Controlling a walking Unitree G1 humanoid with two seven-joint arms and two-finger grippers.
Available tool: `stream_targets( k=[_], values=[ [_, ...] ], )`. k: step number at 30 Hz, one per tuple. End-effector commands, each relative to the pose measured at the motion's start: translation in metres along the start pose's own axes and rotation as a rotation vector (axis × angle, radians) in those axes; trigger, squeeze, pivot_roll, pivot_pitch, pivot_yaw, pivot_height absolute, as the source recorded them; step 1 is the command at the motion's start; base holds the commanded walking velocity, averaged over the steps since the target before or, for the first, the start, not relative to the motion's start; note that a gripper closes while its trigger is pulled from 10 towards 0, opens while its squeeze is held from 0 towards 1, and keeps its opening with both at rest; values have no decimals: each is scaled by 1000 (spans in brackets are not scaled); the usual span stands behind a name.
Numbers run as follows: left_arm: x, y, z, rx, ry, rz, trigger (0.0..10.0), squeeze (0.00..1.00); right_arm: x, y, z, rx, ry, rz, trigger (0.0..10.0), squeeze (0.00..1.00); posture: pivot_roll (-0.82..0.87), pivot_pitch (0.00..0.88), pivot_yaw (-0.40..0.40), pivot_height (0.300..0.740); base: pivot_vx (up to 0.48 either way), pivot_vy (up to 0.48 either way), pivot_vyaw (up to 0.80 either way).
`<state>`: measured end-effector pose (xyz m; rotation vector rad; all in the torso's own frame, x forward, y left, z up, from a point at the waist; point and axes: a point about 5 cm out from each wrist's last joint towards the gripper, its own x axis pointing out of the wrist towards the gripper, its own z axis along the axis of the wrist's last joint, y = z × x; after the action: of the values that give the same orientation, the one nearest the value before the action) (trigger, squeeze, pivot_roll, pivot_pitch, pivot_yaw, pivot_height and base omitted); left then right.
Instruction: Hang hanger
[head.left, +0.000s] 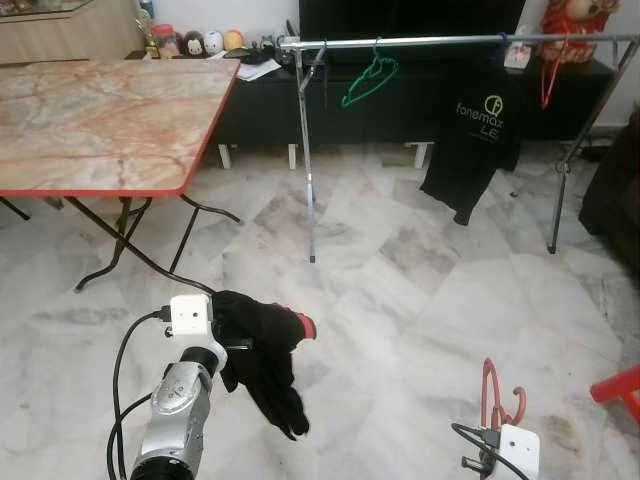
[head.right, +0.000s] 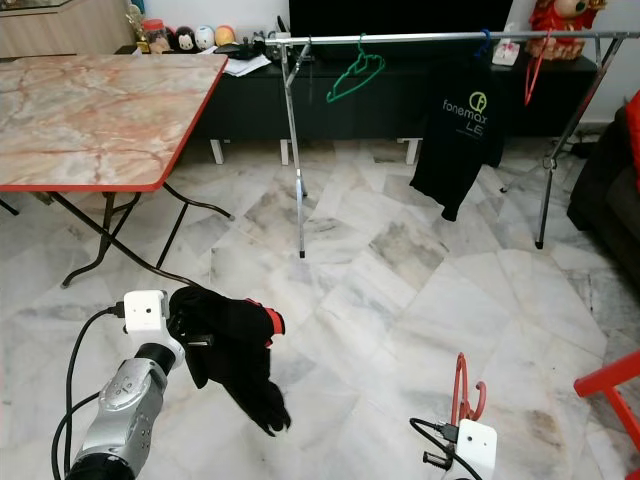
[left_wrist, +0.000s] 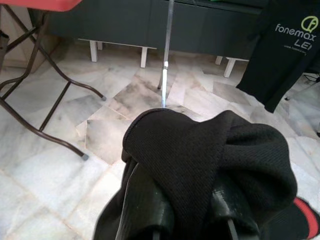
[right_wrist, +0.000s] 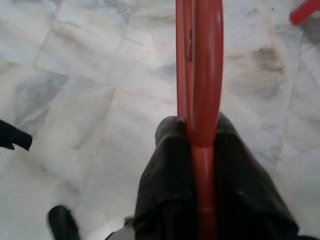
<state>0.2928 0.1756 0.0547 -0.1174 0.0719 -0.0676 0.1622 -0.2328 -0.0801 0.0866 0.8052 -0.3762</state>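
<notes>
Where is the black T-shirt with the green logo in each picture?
Left eye view: black T-shirt hangs on the rail, upper right.
Right eye view: T-shirt upper right.
Left wrist view: T-shirt beyond the gripped black cloth.
Right wrist view: red hanger, floor.
Landmark: the rail's metal leg beside it.

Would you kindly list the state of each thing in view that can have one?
Left claw: shut on black garment, which droops.
Right claw: shut on red hanger, held upright.
Clothes rail: standing.
Green hanger: hung on rail, bare.
Black T-shirt: hanging from rail.
Folding table: unfolded, standing.
</notes>
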Motion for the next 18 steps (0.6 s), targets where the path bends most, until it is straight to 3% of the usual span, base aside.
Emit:
stream_targets(
  k=[1, 18],
  values=[
    [3, -1, 8, 0, -28, -5, 10000, 0, -1, -5, -6, 14, 27, -15, 10000, 0, -134, 0, 21, 740, 0, 360, 0],
    [2, -1, 8, -2, -20, 2, 10000, 0, -2, -8, -11, -36, 59, -17, 10000, 0, -128, 0, 15, 740, 0, 359, 0]
  ],
)
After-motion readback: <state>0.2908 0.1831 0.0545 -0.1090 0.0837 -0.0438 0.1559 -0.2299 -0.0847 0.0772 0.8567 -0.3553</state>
